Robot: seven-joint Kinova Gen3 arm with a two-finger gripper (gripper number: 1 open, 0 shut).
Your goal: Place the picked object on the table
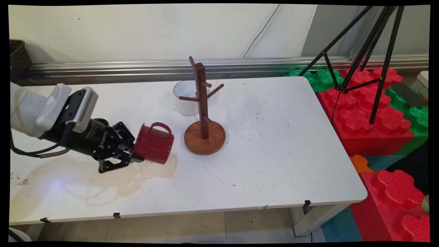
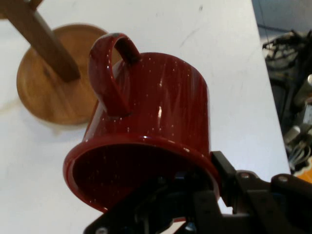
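Note:
My gripper [image 1: 135, 152] is shut on the rim of a dark red mug [image 1: 153, 142], which it holds on its side above the table's left half, handle up and mouth toward the hand. In the hand view the red mug [image 2: 146, 136] fills the middle, with one finger inside the mouth and one outside at the rim; my gripper [image 2: 204, 180] grips there. Just right of the mug stands a wooden mug tree [image 1: 202, 103] on a round base [image 1: 204, 140]; the same round base [image 2: 53, 92] shows upper left in the hand view.
A clear glass cup [image 1: 185, 97] stands behind the mug tree. A brownish shadow falls on the table under the arm. A black tripod [image 1: 367, 51] and red and green foam blocks [image 1: 370, 116] stand off the table's right edge. A dark basket [image 1: 19, 56] sits far left.

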